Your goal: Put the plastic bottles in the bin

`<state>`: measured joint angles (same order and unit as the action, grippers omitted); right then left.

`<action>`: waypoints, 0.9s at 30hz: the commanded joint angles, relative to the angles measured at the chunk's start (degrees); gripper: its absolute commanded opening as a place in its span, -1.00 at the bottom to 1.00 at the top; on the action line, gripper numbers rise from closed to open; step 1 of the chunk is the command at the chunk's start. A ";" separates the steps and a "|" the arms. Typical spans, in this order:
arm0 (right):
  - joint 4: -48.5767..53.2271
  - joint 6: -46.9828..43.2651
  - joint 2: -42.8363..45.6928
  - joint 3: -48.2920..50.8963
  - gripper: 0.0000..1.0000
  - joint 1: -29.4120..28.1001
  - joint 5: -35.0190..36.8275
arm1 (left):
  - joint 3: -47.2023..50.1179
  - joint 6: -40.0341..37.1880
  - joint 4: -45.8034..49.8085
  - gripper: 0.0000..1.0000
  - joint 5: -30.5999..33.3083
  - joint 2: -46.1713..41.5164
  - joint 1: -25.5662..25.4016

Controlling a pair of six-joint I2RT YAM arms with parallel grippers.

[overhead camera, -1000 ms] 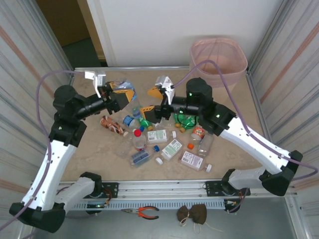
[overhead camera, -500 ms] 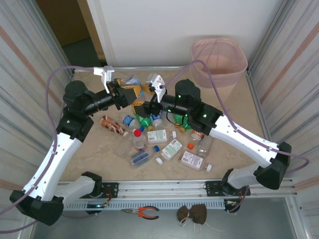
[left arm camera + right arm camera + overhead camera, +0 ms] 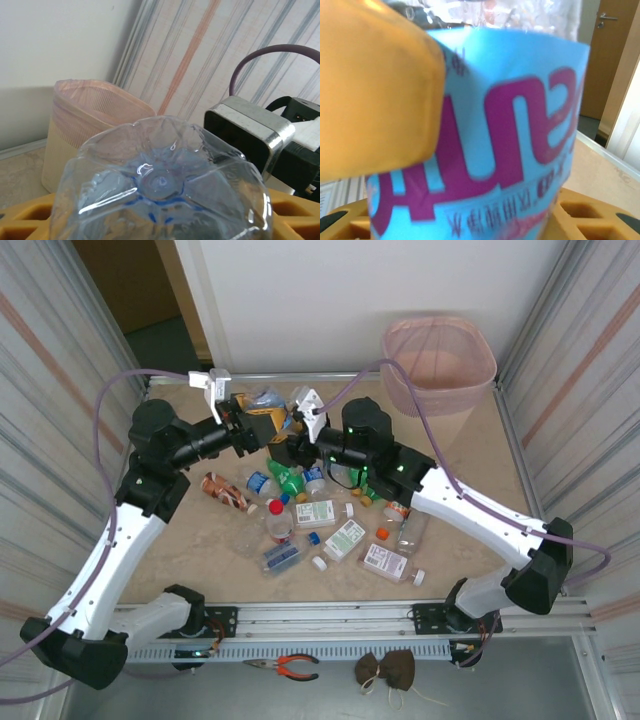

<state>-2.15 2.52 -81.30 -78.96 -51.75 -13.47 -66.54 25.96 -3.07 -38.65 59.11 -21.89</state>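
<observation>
Top external view: the left gripper (image 3: 260,423) and the right gripper (image 3: 287,446) are seen tip to tip above the far side of the desk (image 3: 480,455), with a clear, blue-labelled bottle (image 3: 510,135) shared between them in what is judged to be a hand-over. The bin (image 3: 65,150) is seen well apart from both, beyond the right gripper and off to its right. The other plastic bottles (image 3: 320,525) are scattered on the desk on the near side of both grippers.

In the left wrist view the bottle's petalled base is seated between the yellow fingers (image 3: 25,220), but whether it is clamped or merely cradled cannot be told. In the right wrist view one yellow pad (image 3: 375,90) is laid against the blue label. The opposite pad is hidden behind the bottle, so a closed grip cannot be confirmed there either.

For a clean transfer, the bottle should be gripped squarely across the label by the right gripper before it is let go by the left. The thin plastic is likely to buckle and the label to slip, so only a moderate squeeze is advised. The left gripper should then be drawn straight back, so that the base is not dragged. Release is best made over the middle of the bin's mouth, clear of the pink liner.
</observation>
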 commanded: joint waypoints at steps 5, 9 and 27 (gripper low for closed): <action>0.80 1.62 2.02 -2.36 -0.05 3.38 -1.06 | -2.49 -2.17 3.16 0.69 3.12 -1.42 0.63; 4.64 2.70 2.71 -3.83 -0.02 6.77 -0.21 | -1.72 -2.27 3.32 0.72 1.87 -3.18 3.07; 22.95 4.62 -7.82 -21.37 -0.03 41.02 -3.77 | 5.07 -7.16 12.44 0.65 3.14 -7.45 6.88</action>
<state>16.34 6.02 -85.60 -97.21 -12.78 -15.11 -62.28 21.56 6.59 -36.29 53.10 -15.42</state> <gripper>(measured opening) 0.491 0.829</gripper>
